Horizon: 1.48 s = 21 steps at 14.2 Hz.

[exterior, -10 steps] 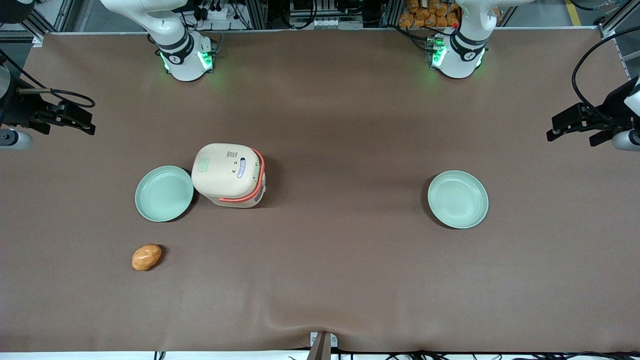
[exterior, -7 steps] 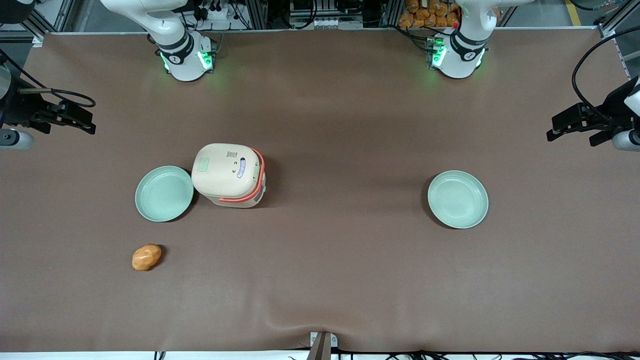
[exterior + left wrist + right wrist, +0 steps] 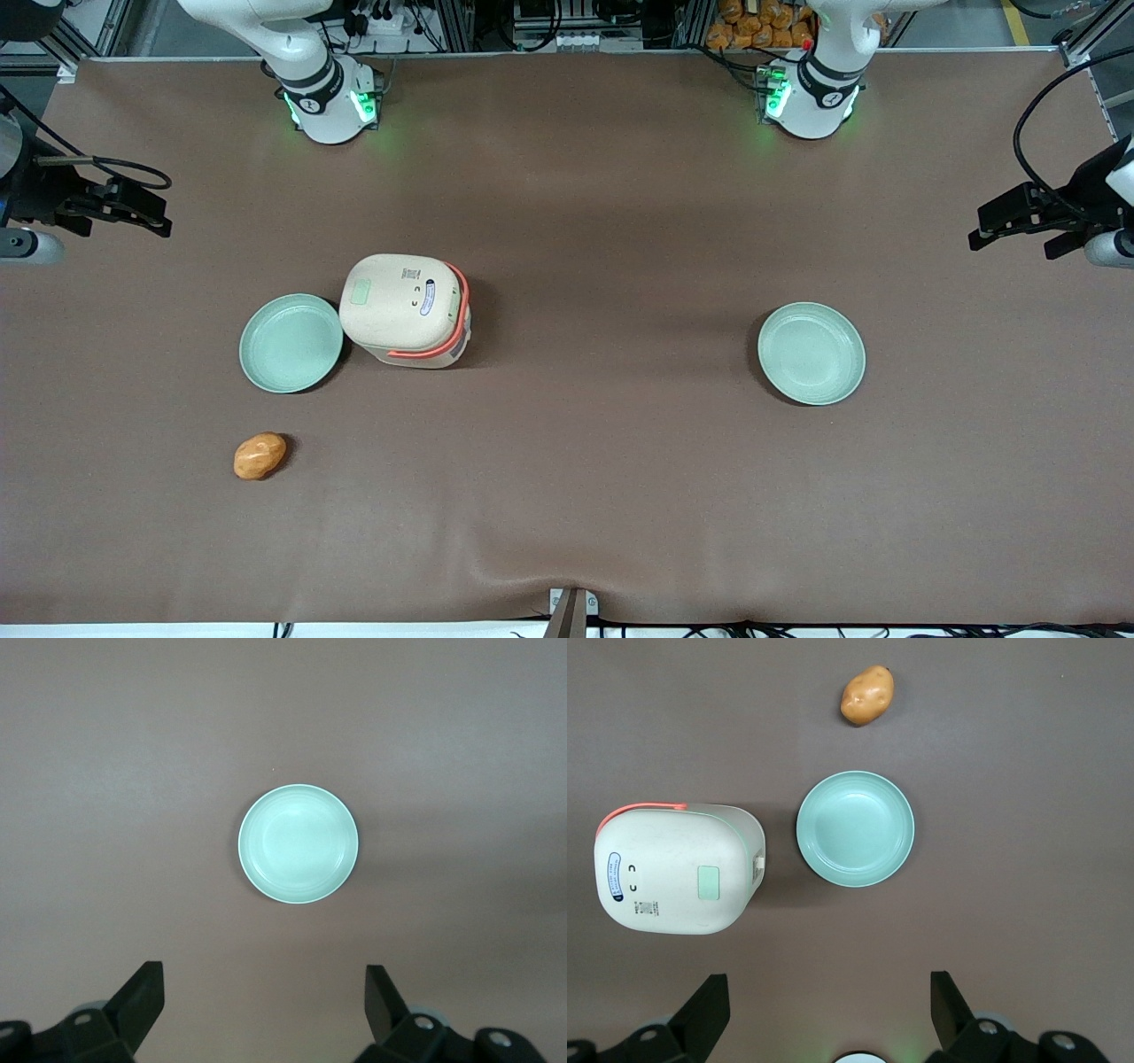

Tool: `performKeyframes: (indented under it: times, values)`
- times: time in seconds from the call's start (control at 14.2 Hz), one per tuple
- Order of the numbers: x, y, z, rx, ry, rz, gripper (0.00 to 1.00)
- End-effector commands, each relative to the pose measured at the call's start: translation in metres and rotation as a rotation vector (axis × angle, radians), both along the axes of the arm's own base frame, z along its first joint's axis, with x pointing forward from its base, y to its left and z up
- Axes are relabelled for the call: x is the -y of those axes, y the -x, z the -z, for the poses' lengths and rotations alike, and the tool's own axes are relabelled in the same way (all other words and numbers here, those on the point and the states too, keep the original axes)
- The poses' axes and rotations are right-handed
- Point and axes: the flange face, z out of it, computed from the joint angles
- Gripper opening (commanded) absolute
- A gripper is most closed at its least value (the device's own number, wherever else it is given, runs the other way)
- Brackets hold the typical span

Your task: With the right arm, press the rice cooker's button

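The cream rice cooker (image 3: 406, 307) stands on the brown table with its lid shut and an orange-red handle band along one side. It also shows in the right wrist view (image 3: 678, 868). The small pale-green button (image 3: 361, 291) sits on the lid, seen too in the right wrist view (image 3: 710, 882). My right gripper (image 3: 133, 208) hangs high at the working arm's end of the table, well apart from the cooker. In the right wrist view the gripper (image 3: 828, 1005) is open wide and empty, over bare table.
A round pale-green plate (image 3: 291, 343) lies right beside the cooker, toward the working arm's end (image 3: 855, 828). A potato (image 3: 260, 455) lies nearer the front camera (image 3: 867, 695). A second plate (image 3: 811, 353) lies toward the parked arm's end (image 3: 299, 843).
My right gripper has shifted very slightly at the table's end. The cooker, plates and potato have not moved.
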Motion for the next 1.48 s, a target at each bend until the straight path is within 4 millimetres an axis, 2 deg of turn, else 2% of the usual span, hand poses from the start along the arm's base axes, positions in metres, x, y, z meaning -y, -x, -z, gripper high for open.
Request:
performKeyframes:
  times: [0.0,0.35,0.64,0.85,0.92,1.06,1.13,1.2,1.27,1.41]
  values:
    - [-0.004,0.007,-0.003,-0.011,-0.029,-0.01,1.0]
    - [-0.011,0.004,0.003,-0.022,-0.03,-0.026,1.0]
    - [-0.048,0.002,0.015,-0.046,-0.035,-0.092,1.0]
    - [-0.081,-0.007,0.037,-0.065,-0.023,-0.098,1.0]
    - [-0.092,-0.009,0.042,-0.06,-0.017,-0.064,0.96]
    - [-0.114,-0.011,0.063,-0.095,-0.008,-0.079,0.34]
    - [-0.122,-0.013,0.08,-0.123,-0.007,-0.089,0.23]
    - [-0.13,-0.015,0.09,-0.138,-0.025,-0.094,0.07]
    - [-0.137,-0.017,0.103,-0.164,-0.045,-0.098,0.0]
    - [-0.144,-0.021,0.133,-0.22,-0.072,-0.093,0.0]
